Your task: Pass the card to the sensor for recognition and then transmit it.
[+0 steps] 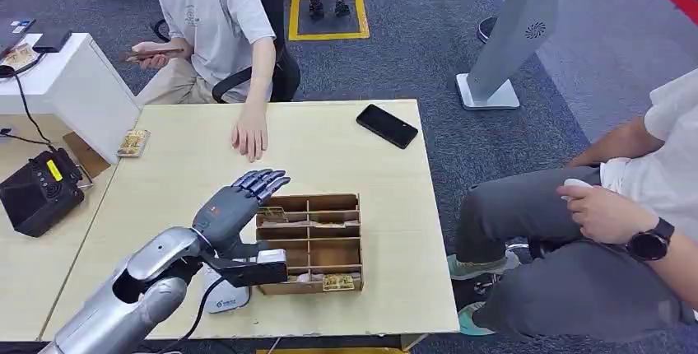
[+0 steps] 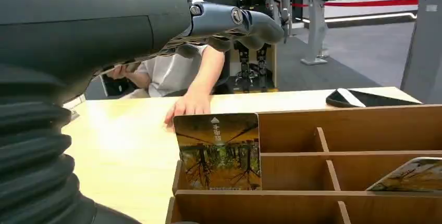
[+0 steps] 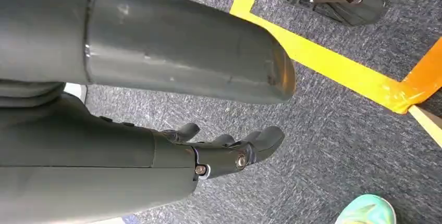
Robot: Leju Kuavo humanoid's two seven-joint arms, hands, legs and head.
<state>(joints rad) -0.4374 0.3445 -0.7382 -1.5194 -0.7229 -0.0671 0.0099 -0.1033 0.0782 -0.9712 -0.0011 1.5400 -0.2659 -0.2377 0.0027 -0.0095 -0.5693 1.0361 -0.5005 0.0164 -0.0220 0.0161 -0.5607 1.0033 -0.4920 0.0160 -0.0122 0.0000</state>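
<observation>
A card (image 2: 218,151) with a yellow-green picture stands upright in the back left compartment of the wooden divider box (image 1: 329,247); it also shows in the head view as the card (image 1: 272,215). My left hand (image 1: 237,199) hovers just over that corner of the box, holding nothing, its fingers (image 2: 234,22) stretched out above the card. The white sensor (image 1: 227,297) lies on the table under my left forearm, near the front edge. My right hand (image 3: 224,153) hangs beside my body over the carpet, holding nothing, its fingers loosely extended.
Another card (image 1: 338,282) lies in the box's front row. A black phone (image 1: 387,125) lies at the table's far right. A seated person rests a hand (image 1: 251,135) on the far table edge. Another person sits right of the table. A card stack (image 1: 133,142) lies far left.
</observation>
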